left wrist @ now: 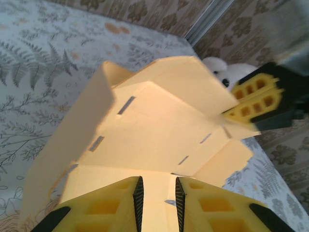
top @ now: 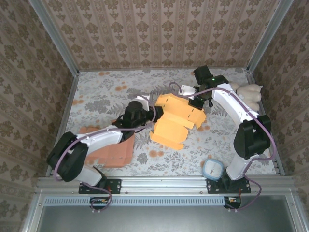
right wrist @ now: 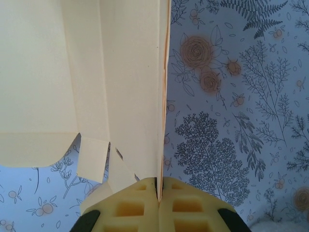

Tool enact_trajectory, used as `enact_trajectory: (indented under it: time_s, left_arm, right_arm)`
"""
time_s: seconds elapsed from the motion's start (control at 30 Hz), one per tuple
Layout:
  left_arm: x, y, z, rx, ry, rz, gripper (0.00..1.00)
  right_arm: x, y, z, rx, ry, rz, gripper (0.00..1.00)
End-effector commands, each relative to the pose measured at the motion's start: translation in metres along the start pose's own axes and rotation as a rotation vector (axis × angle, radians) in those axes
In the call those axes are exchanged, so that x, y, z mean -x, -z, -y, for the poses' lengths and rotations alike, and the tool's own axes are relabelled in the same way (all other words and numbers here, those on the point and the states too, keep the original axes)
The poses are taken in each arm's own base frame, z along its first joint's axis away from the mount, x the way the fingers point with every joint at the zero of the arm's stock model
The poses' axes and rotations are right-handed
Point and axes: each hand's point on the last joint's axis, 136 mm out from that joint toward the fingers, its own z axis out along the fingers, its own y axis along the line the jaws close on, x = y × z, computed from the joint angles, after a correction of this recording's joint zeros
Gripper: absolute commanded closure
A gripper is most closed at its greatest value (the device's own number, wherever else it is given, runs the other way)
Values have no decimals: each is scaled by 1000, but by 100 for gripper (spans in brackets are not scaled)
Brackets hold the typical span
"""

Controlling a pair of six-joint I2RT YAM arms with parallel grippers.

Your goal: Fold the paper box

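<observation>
Edgewise between right fingers (right wrist: 128, 210) — box (right wrist: 120, 72) (orange)

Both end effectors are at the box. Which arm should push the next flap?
Left, probably. The right end effector is shut on a panel edge of the box, anchoring it; the left end effector, slightly parted at the box's left side, looks freer.

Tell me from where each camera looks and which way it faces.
Top external: above and behind the bases, looking down on the table; both arms show, the paper box between them.
Left wrist: on the left arm, looking across the box toward the far right corner; left jaws slightly apart at the bottom edge.
Right wrist: on the right arm, looking down at the table; right jaws shut on a box edge.
Shared: top and left wrist both show the right jaws on the box and the plush toy.
</observation>
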Motion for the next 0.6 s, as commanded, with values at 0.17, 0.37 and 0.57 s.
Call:
enact_trajectory:
  time_s: [0.17, 0.37, 0.57]
  left_arm:
    - [37, -16, -26, 11, 86, 54, 75]
    - [48, -23, -48, 4, 145, 59, 75]
    - [52, -33, -40, -42, 150, 38, 75]
  right_arm:
    - [4, 9, -16, 38, 57, 43, 100]
    - [6, 4, -15, -9, 99, 57, 100]
    - [12, -3, -10, -104, 155, 35, 100]
